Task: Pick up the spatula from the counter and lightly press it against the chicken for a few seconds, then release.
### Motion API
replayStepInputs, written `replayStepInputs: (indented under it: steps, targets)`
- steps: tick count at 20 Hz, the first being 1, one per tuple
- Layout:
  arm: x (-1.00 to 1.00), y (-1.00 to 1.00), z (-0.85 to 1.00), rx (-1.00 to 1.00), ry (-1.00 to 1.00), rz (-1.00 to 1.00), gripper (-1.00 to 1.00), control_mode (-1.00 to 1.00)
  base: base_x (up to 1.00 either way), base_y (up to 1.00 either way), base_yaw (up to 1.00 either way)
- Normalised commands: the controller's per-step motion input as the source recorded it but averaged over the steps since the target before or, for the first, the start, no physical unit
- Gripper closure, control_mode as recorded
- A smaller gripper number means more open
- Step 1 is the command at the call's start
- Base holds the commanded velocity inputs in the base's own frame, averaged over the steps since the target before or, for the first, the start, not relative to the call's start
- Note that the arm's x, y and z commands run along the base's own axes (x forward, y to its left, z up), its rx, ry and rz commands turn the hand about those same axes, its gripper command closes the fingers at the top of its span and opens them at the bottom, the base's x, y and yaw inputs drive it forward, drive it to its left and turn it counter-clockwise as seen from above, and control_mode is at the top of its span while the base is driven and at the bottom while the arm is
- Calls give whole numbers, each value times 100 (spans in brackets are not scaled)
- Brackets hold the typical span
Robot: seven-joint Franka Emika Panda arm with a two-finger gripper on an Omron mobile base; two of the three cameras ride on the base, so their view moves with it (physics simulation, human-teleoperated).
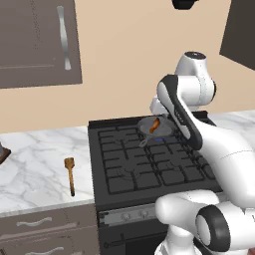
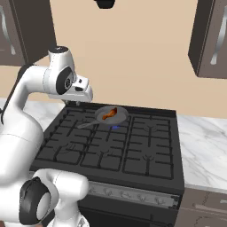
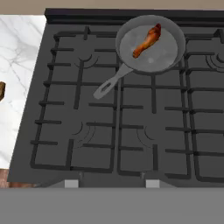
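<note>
Our fingers (image 3: pixel 72 183) hang parted and empty over the stove (image 1: pixel 149 164); we judge the pickup not yet begun. The spatula (image 1: pixel 70 176) lies flat on the worktop (image 1: pixel 35 169) left of the stove. Its long axis runs parallel to the stove's side, blade toward the wall, handle toward the front edge.

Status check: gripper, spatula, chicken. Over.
Gripper empty, jaws apart, over the stove. Spatula lying untouched on the counter, left of the stove. Chicken in the pan, rear burner. No obstacle seen.
</note>
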Motion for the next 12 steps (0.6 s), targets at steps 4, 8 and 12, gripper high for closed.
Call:
replayStepInputs:
  steps: [4,8,12]
  targets:
    - [-16,2,0,0,-1,0,-100,-100,0,0,0]
    - [-50,34,0,0,-5,0,-100,-100,0,0,0]
    - [-45,57,0,0,-5,0,-100,-100,0,0,0]
